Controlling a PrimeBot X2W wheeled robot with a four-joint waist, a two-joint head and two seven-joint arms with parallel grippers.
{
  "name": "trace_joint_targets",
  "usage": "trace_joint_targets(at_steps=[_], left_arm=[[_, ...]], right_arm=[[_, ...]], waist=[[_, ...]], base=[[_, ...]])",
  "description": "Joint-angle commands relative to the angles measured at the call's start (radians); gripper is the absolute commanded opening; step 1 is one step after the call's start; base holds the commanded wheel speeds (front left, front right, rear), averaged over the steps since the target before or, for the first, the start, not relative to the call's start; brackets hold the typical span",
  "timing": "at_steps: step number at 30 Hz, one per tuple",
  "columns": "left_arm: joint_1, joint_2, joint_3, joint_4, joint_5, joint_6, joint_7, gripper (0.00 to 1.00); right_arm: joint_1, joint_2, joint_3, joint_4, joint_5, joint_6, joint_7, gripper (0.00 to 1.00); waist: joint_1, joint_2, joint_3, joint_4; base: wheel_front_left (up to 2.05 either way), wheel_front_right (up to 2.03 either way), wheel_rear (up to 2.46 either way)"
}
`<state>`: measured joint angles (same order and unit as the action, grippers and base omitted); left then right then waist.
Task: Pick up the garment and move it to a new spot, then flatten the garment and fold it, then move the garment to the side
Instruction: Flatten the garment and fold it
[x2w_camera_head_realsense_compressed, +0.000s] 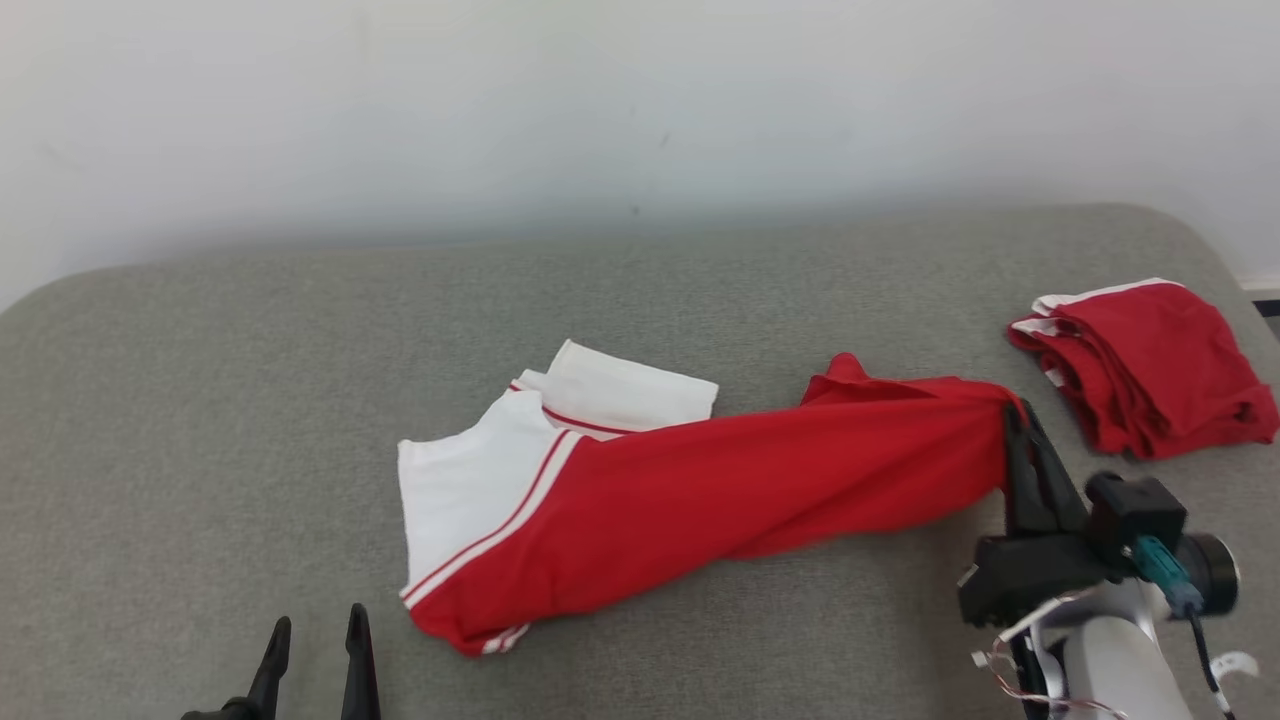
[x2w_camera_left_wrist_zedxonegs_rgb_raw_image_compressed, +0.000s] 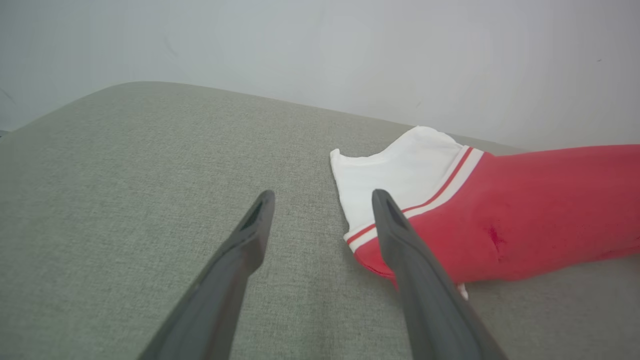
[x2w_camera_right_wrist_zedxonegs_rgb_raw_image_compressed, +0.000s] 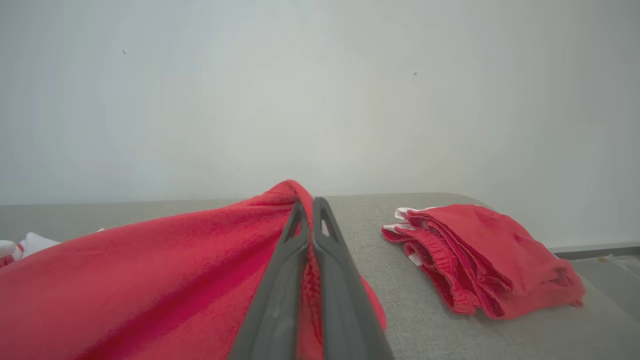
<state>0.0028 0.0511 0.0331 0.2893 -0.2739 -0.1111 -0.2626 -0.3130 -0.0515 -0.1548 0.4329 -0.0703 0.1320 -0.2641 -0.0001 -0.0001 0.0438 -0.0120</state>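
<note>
The right gripper (x2w_camera_head_realsense_compressed: 1014, 414) has its two long dark fingers pressed together on a bunched red edge of the red and white knit garment (x2w_camera_head_realsense_compressed: 720, 490); in the right wrist view a thin strip of red cloth shows pinched between the closed fingers, and the fabric rises to a small peak at their tips. From that pinch the garment stretches away to the robot's left as a long, loosely gathered red band, its long axis running across the head view from right to left and dropping a little nearer the robot at the left end. The red end points right toward the gripper, and the white end, set off by narrow red and white stripes, points left and lies flat on the grey woven padded surface (x2w_camera_head_realsense_compressed: 200, 400), with a second white flap just behind it. The garment lies about mid-surface. Just to the right of the held end, apart from it, sits a folded pile of red cloth with white trim (x2w_camera_head_realsense_compressed: 1150, 365). Well to the left, the left gripper (x2w_camera_head_realsense_compressed: 318, 620) hovers with its fingers spread wide and nothing between them, near the striped white end. A plain pale wall (x2w_camera_head_realsense_compressed: 600, 100) stands behind the surface.
</note>
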Motion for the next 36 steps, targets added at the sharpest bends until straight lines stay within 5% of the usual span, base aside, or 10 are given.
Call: trace_joint_targets(at_steps=[1, 2, 3, 4, 5, 13, 26, 36], left_arm=[[0.012, -0.001, -0.001, 0.004, 0.004, -0.002, -0.003, 1.00], [0.011, -0.001, -0.004, 0.005, 0.005, -0.003, -0.003, 1.00], [0.010, -0.001, -0.006, 0.006, 0.002, -0.004, -0.003, 1.00], [0.009, -0.001, -0.010, 0.009, 0.001, -0.005, -0.003, 1.00], [0.008, -0.001, -0.014, 0.011, 0.001, -0.006, -0.003, 1.00], [0.009, -0.001, -0.026, 0.026, 0.002, -0.011, -0.003, 1.00], [-0.094, -0.001, -0.079, 0.044, -0.007, -0.016, -0.003, 1.00], [-0.287, 0.000, -0.119, 0.164, -0.045, -0.021, -0.003, 1.00]], right_arm=[[0.026, 0.000, -0.028, 0.008, 0.016, -0.003, 0.000, 0.00], [0.032, -0.001, -0.045, 0.009, 0.012, -0.003, 0.000, 0.26], [0.038, -0.002, -0.069, 0.016, 0.012, -0.003, 0.000, 0.36], [0.049, -0.004, -0.096, 0.022, 0.007, -0.003, 0.000, 0.91], [0.061, -0.007, -0.122, 0.027, -0.001, -0.003, 0.000, 1.00], [0.131, -0.006, -0.247, 0.068, -0.068, -0.003, 0.000, 1.00], [0.080, 0.002, -0.080, 0.051, -0.034, -0.003, 0.000, 1.00], [0.046, 0.002, -0.052, 0.044, -0.027, -0.003, 0.000, 1.00]], waist=[[0.0001, 0.0001, -0.025, -0.036], [0.0001, 0.0001, -0.026, -0.040], [0.0001, 0.0001, -0.027, -0.044], [0.0001, 0.0001, -0.027, -0.047], [0.0001, 0.0001, -0.027, -0.049], [0.0001, 0.0001, -0.013, -0.055], [0.0001, 0.0001, 0.091, -0.036], [0.0001, 0.0001, 0.170, -0.019]], base=[[0.00, 0.00, 0.00], [0.00, 0.00, 0.00], [0.00, 0.00, 0.00], [0.00, 0.00, 0.00], [0.00, 0.00, 0.00], [0.00, 0.00, 0.00], [0.00, 0.00, 0.00], [0.00, 0.00, 0.00]])
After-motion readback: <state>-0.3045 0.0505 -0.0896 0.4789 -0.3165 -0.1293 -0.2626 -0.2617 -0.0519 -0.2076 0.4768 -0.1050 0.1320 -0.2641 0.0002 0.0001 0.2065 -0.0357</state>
